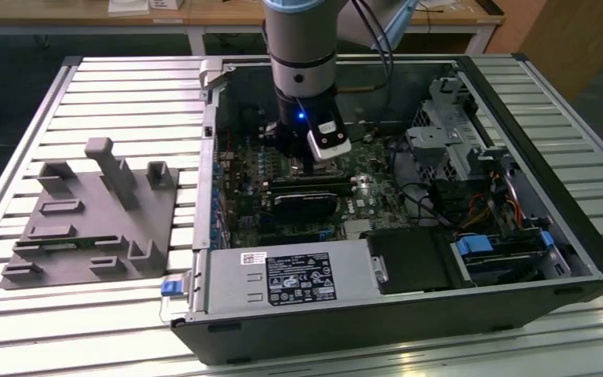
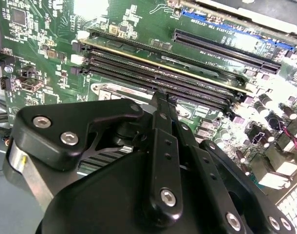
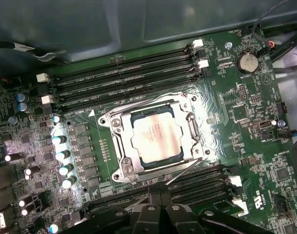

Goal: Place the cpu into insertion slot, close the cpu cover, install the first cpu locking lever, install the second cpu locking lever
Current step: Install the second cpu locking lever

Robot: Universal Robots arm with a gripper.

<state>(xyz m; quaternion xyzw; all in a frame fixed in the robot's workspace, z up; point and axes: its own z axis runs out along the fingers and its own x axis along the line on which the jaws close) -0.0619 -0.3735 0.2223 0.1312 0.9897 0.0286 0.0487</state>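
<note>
My tool [image 3: 160, 202], fingers together and empty, hovers beside the insertion slot [image 3: 120, 168], where the cpu [image 3: 156, 136] sits under its cpu cover [image 3: 185, 109].

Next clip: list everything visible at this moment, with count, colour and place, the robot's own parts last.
computer case: one, black, open on the slatted metal table.
circuit board: one, green, inside the case.
cpu: one, silver-grey, seated in the insertion slot.
cpu cover: one, silver frame, lying around the cpu.
lever: one thin silver rod, angled beside the socket.
memory slots: several, black, either side of the socket.
fixture block: one, grey, on the table at the exterior view's left.
arm: one, grey, reaching down into the case.
tool: one, black, above the board near the socket.
</note>
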